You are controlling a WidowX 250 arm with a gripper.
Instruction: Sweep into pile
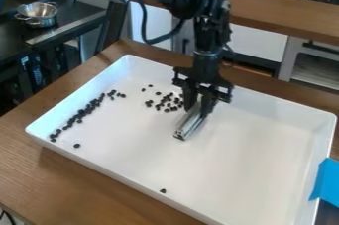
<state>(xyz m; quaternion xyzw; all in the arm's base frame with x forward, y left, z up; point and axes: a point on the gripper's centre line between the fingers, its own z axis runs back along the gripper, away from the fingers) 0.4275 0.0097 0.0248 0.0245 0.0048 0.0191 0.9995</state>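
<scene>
From my station, the tray (245, 174) looks like smooth, glossy plastic to me, and the desk (23, 169) like satiny, grained wood. I read the bar (191, 123) as shiny metal, the pellets (80, 116) as matt, the bowl (38, 14) as polished metal.

lots of small, round black bits (81, 113), loose in a big white tray (252, 169). make a long, bumpy line at the left, then a loose bunch near the middle of the back. one alone near the line, one more alone by the front wall. also a shiny silver tool (190, 123), long and thin, held in the gripper (200, 106), tipped down, just beside the bunch.
</scene>
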